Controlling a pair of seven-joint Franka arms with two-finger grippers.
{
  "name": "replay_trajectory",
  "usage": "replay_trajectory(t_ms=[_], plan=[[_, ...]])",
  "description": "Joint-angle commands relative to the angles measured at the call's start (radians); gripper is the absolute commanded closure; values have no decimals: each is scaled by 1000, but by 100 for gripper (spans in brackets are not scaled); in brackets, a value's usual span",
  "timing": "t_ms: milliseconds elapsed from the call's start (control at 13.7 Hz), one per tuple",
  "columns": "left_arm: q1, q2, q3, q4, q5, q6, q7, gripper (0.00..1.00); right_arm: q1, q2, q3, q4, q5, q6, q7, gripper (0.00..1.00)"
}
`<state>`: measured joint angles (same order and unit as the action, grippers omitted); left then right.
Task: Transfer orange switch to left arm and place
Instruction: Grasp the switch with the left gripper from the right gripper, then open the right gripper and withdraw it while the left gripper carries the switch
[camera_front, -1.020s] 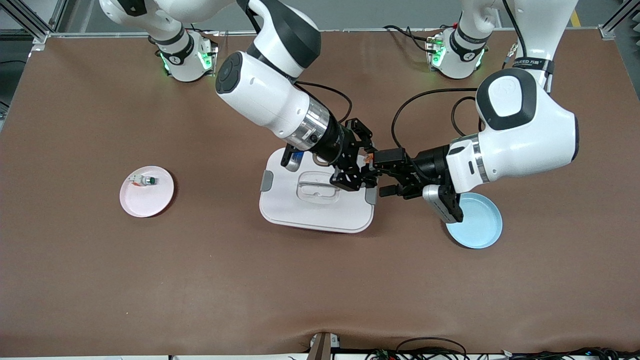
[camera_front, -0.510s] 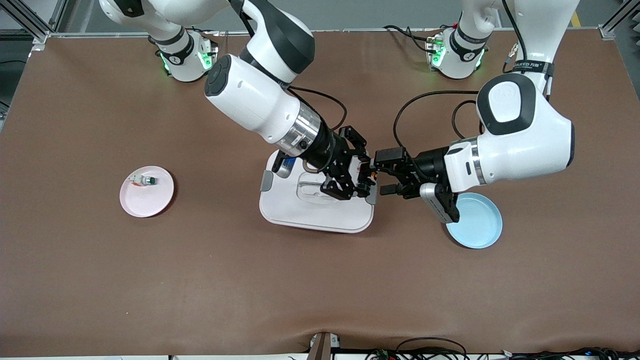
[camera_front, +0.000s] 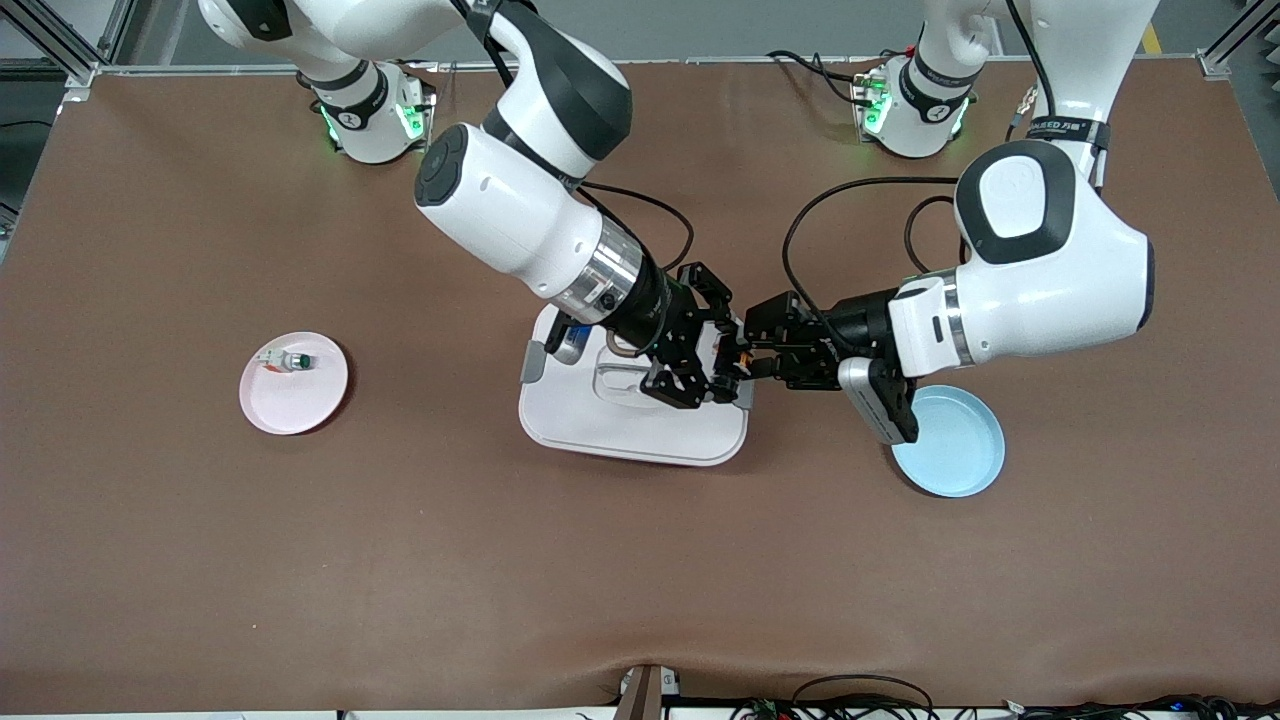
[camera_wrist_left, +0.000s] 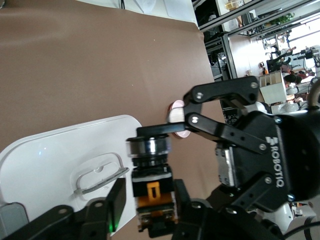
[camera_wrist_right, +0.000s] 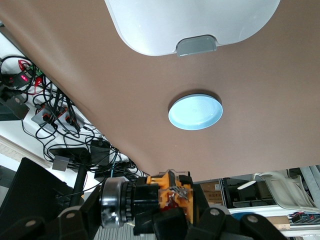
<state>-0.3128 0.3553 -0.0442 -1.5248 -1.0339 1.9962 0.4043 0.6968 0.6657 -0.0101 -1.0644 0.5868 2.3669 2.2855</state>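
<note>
- Orange switch (camera_front: 741, 357) is up in the air over the box's (camera_front: 600, 420) edge at the left arm's end, caught between the two grippers.
- Right gripper (camera_front: 722, 365) reaches in from the right arm's end; its jaws are closed on the switch's round collar, as the left wrist view shows (camera_wrist_left: 152, 147).
- Left gripper (camera_front: 762, 356) comes in from the other end, tip to tip with the right one. Jaws closed around the switch's orange-brown body (camera_wrist_left: 152, 195); whether they are fully seated I cannot tell.
- Right wrist view: switch (camera_wrist_right: 150, 192) held in the jaws, metal collar toward one finger, orange body showing.
- Box sits mid-bench, lid on, grey clasp (camera_front: 533, 362) on its side toward the right arm's end, clear handle (camera_front: 615, 378) partly under the right gripper.
- Blue plate (camera_front: 955, 445) lies on the bench toward the left arm's end, under the left arm's wrist.
- Pink plate (camera_front: 300, 400) lies toward the right arm's end, well apart from the box; a small white switch (camera_front: 285, 360) with green button rests on it.
</note>
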Motion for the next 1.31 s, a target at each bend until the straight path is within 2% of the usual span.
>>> replay_trajectory(t_ms=[0,219,292,364,437,656,729,1020,1239], plan=[[6,2,4,-17,0,-7,53,100,-8,8,7,53,11,-3,3,100],[8,2,6,-17,0,-7,54,100,-7,8,9,53,11,-3,6,100],[8,1,6,-18,1,-7,54,100,-7,8,9,53,11,-3,8,83],[8,1,6,-18,2,-7,54,100,-4,8,7,52,10,-3,8,18],[8,1,7,-17,2,-8,54,100,-3,8,5,52,10,-3,8,0],[12,-6,13,-17,3,-13,50,100,-7,8,5,52,10,-5,2,0],[43,-13,13,-15,5,-57,48,100,-11,5,5,52,2,-14,-3,0],[104,-88,13,-14,136,-175,27,100,-54,-1,5,52,-16,-113,-98,0],[145,-148,13,-11,231,-267,15,100,-98,-9,4,52,-16,-240,-234,0]])
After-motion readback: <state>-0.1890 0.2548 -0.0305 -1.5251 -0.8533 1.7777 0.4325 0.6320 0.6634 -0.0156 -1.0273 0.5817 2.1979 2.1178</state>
